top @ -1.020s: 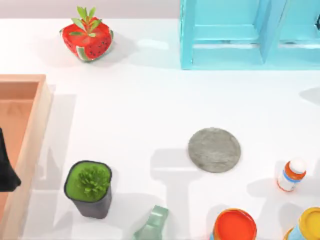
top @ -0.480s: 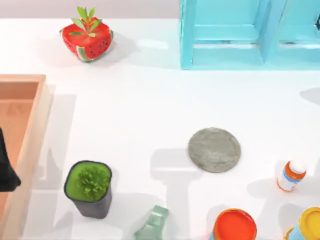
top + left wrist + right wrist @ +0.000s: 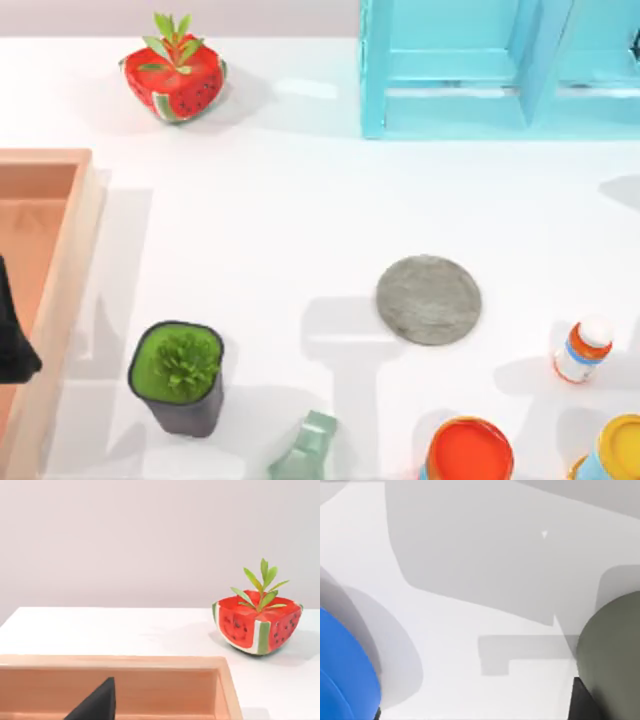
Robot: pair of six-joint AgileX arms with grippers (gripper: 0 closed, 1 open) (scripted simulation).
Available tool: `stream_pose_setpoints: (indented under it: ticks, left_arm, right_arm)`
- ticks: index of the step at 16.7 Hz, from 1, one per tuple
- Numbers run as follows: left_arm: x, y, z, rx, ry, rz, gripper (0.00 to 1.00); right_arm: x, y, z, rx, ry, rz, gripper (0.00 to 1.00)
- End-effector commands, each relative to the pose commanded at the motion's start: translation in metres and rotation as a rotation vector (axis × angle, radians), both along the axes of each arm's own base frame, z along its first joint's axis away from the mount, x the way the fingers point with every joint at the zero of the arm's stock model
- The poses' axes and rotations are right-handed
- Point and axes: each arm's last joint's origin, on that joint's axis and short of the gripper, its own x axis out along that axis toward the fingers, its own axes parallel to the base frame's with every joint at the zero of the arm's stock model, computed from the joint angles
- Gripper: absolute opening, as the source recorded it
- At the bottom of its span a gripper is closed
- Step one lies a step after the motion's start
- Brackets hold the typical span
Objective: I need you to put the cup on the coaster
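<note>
Coaster (image 3: 428,299) sits bare on the white table (image 3: 280,230); grey-green cup (image 3: 612,652) looms beside the right gripper, grip unclear.

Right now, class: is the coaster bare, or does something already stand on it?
Bare. In the top view the coaster lies flat on the white table, its whole mottled grey face uncovered, with nothing resting on it.

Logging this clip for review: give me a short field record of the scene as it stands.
coaster: flat on the table, right of centre, nothing on it
cup: close to the right wrist camera, not on the coaster
left gripper: over the wooden tray, table's left edge
plant pot: upright, left of the coaster
task: not yet done
</note>
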Motion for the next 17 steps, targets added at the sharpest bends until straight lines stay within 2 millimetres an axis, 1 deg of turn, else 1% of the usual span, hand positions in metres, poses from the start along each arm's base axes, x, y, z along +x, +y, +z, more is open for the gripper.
stream_pose_setpoints:
  ticks: [4, 6, 8, 10, 13, 15, 17]
  left_arm:
    - [0.0, 0.0, 0.0, 0.0, 0.0, 0.0, 1.0]
    - [0.0, 0.0, 0.0, 0.0, 0.0, 0.0, 1.0]
    - [0.0, 0.0, 0.0, 0.0, 0.0, 0.0, 1.0]
    - [0.0, 0.0, 0.0, 0.0, 0.0, 0.0, 1.0]
    - [0.0, 0.0, 0.0, 0.0, 0.0, 0.0, 1.0]
    - [0.0, 0.0, 0.0, 0.0, 0.0, 0.0, 1.0]
    - [0.0, 0.0, 0.0, 0.0, 0.0, 0.0, 1.0]
  right_arm:
    - [0.003, 0.002, 0.001, -0.002, -0.003, 0.0, 0.0]
    - [0.014, 0.014, 0.005, -0.008, -0.006, -0.002, 0.0]
    - [0.031, 0.036, 0.008, -0.012, -0.007, -0.012, 0.0]
    - [0.051, 0.067, 0.012, -0.013, -0.004, -0.039, 0.0]
    - [0.079, 0.128, 0.018, -0.013, 0.006, -0.133, 0.0]
    - [0.092, 0.173, 0.02, -0.014, 0.02, -0.239, 0.0]
    - [0.098, 0.218, 0.021, -0.022, 0.041, -0.379, 0.0]
